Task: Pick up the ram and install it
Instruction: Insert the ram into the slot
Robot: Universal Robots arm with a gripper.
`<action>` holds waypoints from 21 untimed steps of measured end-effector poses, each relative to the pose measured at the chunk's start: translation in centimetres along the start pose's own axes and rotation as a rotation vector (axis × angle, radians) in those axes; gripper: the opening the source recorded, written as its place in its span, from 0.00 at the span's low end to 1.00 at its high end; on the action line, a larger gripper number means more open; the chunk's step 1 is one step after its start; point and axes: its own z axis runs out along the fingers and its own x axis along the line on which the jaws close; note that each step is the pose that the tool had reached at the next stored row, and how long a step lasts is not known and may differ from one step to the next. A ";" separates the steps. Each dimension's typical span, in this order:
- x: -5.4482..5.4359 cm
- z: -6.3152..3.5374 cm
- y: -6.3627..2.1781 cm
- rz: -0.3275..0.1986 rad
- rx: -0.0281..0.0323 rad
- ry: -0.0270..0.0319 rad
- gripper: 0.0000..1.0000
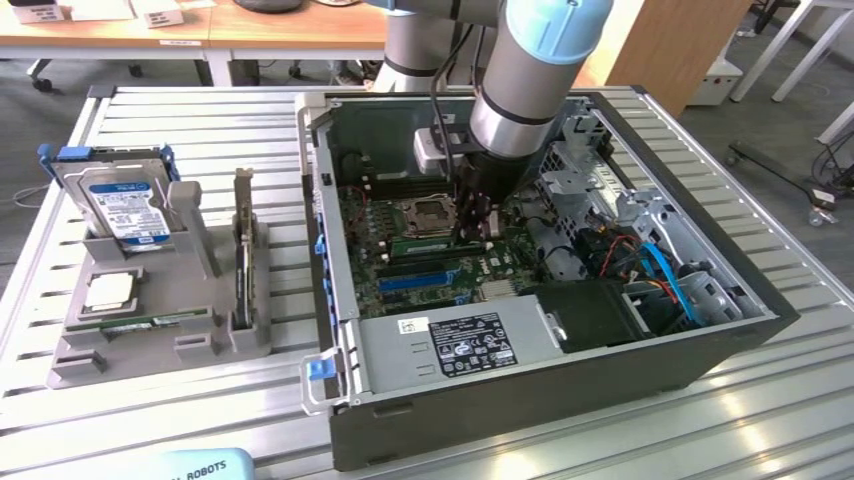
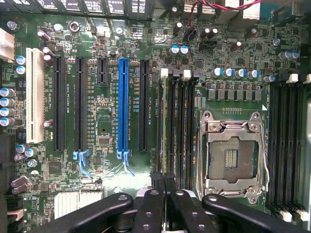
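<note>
A ram [image 2: 166, 126] stands edge-on in a dark memory slot of the motherboard [image 2: 102, 126], beside the empty processor socket [image 2: 232, 155]. My gripper [image 2: 165, 191] is shut over its near end, the black fingers [image 2: 151, 208] pressed together on the thin board. In the exterior view the gripper [image 1: 470, 232] is down inside the open computer case [image 1: 534, 330], at the end of the green ram [image 1: 424, 246]. A second ram [image 1: 140, 323] lies flat in the grey holder [image 1: 80, 365] at the exterior view's left.
The holder also carries a blue-labelled hard drive [image 1: 127, 210], a square silver processor chip [image 1: 110, 290] and an upright card [image 1: 243, 260]. Inside the case are the power supply [image 1: 454, 345], cables [image 1: 667, 275] and a drive cage. Empty memory slots [image 2: 286, 145] lie past the socket.
</note>
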 end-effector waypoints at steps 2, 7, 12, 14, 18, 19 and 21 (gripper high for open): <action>0.0 0.04 0.00 0.000 0.0001 -0.0002 0.12; -0.1 0.08 -0.01 0.000 0.0001 -0.0003 0.12; -0.1 0.08 0.00 0.000 0.0000 0.0000 0.12; -0.1 0.10 0.00 0.000 0.0000 0.0000 0.12; -0.1 0.16 0.00 0.000 0.0000 0.0002 0.12; -0.1 0.17 0.00 0.000 0.0000 0.0001 0.12; -0.1 0.18 -0.01 0.000 0.0000 0.0000 0.12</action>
